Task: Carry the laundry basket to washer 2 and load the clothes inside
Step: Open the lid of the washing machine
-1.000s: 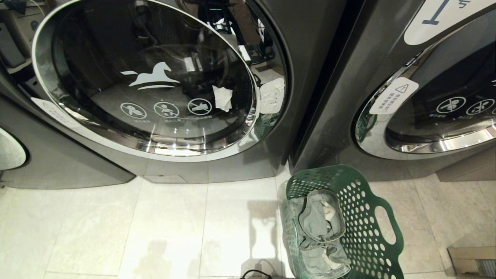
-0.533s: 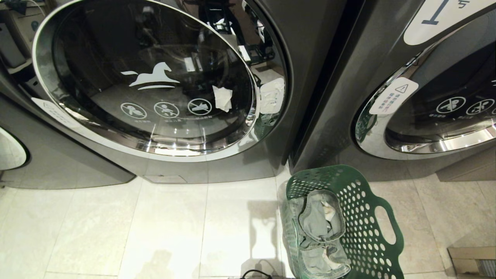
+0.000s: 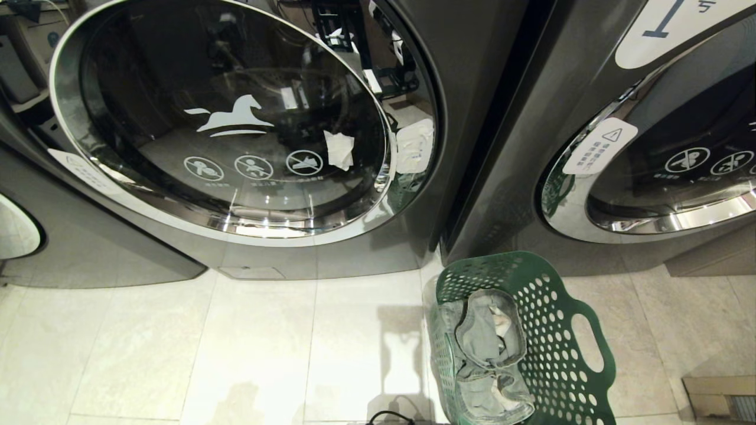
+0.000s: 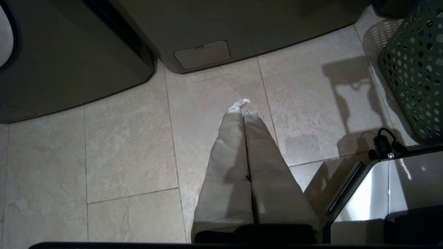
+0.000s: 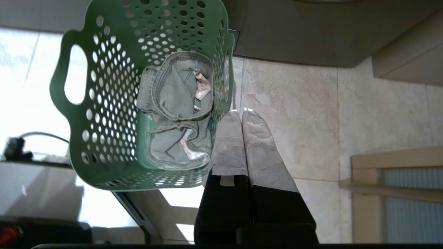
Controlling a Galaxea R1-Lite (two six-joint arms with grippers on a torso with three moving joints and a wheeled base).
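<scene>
Green perforated plastic laundry basket (image 3: 531, 330) sits on pale tile floor (image 3: 236, 354), grey denim clothes (image 3: 487, 348) inside; left gripper (image 4: 243, 110) and right gripper (image 5: 240, 113) hang pinched together, empty.

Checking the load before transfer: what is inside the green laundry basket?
The green laundry basket holds crumpled grey-green denim clothes with pale lining showing. Whatever lies beneath them on the basket floor is covered and cannot be seen.

We see our left gripper (image 4: 244, 112) pressed closed above the tiled floor (image 4: 131, 145), empty, with the washer's base (image 4: 214, 31) ahead and the green laundry basket (image 4: 415, 69) off to one side.
</scene>
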